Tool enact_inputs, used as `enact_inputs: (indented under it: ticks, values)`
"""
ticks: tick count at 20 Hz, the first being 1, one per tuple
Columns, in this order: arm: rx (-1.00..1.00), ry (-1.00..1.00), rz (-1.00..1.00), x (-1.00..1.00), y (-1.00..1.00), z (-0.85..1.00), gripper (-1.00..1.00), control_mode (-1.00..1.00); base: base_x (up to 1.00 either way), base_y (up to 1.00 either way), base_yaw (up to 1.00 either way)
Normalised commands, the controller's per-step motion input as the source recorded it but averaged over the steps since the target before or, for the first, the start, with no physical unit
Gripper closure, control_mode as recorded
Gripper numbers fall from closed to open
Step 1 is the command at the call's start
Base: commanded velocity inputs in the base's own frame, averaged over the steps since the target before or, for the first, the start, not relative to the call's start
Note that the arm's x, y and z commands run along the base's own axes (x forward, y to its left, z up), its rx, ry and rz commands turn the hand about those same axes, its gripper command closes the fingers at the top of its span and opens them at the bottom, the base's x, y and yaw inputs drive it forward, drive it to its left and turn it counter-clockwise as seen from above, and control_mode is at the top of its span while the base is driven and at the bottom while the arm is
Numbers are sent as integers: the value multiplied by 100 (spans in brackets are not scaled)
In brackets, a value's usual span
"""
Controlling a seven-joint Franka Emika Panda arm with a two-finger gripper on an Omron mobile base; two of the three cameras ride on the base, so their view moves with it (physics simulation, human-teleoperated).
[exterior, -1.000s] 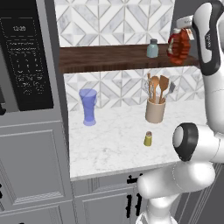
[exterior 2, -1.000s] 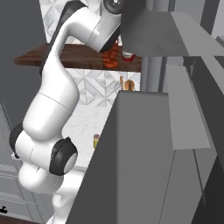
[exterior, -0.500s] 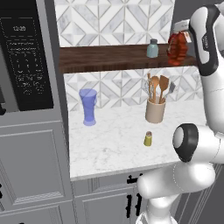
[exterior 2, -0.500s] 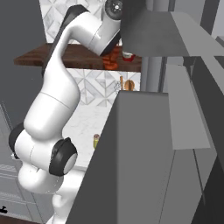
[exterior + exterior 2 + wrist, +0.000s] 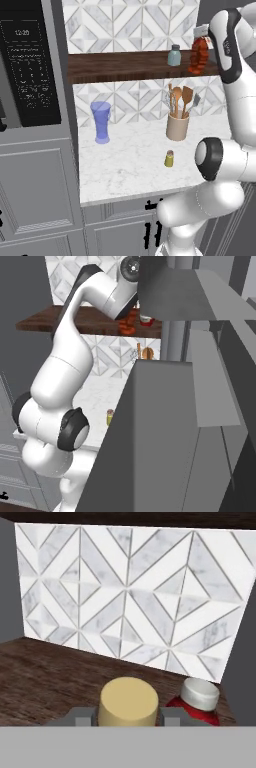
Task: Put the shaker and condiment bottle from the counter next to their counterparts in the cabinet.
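My gripper (image 5: 129,716) is shut on the condiment bottle (image 5: 198,56), a slim red-orange bottle held upright over the right end of the cabinet shelf (image 5: 120,66). In the hand view its tan cap (image 5: 129,701) sits between my fingertips (image 5: 82,716), and the squat red bottle with a white cap (image 5: 199,696) stands just beside it. To the held bottle's left on the shelf is the pale blue-grey shaker (image 5: 174,55). The small olive-yellow shaker (image 5: 169,159) stands on the marble counter (image 5: 125,165). From the right base view I see the held bottle (image 5: 128,324) partly behind my arm.
A tan holder with wooden utensils (image 5: 177,125) stands on the counter under the shelf's right end. A blue glass (image 5: 100,122) is at the counter's back left. A black microwave (image 5: 30,65) fills the tall unit on the left. Tiled wall (image 5: 130,597) backs the shelf.
The condiment bottle has shifted slightly left and down toward the shelf. The shaker on the counter has not moved.
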Motion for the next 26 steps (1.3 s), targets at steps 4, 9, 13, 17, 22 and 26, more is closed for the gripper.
enact_inputs:
  ticks: [4,9,13,17,22,26]
  values:
    - [0,0,0,30,0,0,100,-100,0,0,0]
    - [0,0,0,29,0,-2,100,-100,0,0,0]
    - [0,0,0,22,0,0,100,-100,0,0,0]
    - [0,0,0,24,0,0,100,-100,0,0,0]
    - [0,0,0,28,0,-3,100,-100,0,0,0]
    - [0,0,0,28,0,-2,100,-100,0,0,0]
